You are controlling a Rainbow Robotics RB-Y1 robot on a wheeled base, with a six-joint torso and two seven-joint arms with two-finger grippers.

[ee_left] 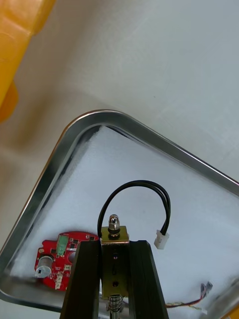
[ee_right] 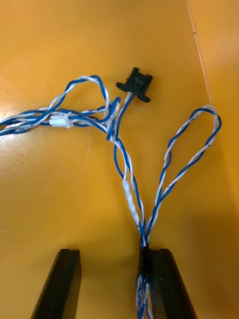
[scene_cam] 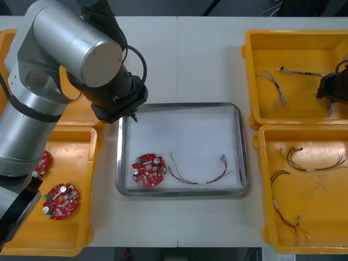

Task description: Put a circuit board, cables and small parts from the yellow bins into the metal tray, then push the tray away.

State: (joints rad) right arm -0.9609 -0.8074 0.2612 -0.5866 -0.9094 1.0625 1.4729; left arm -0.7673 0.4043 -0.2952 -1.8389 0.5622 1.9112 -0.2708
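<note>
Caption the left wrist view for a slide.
Left gripper shut on a small metal part with black looped cable above the white-lined metal tray.

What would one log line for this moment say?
left tool: shut on small metal part, over metal tray | right tool: open, at blue-white cable in yellow bin

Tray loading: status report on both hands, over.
Left hand shut on small metal part, over far left corner of tray. Right hand open around blue-white cable in yellow bin. Circuit board, thin cables already in. Nothing blocking.
</note>
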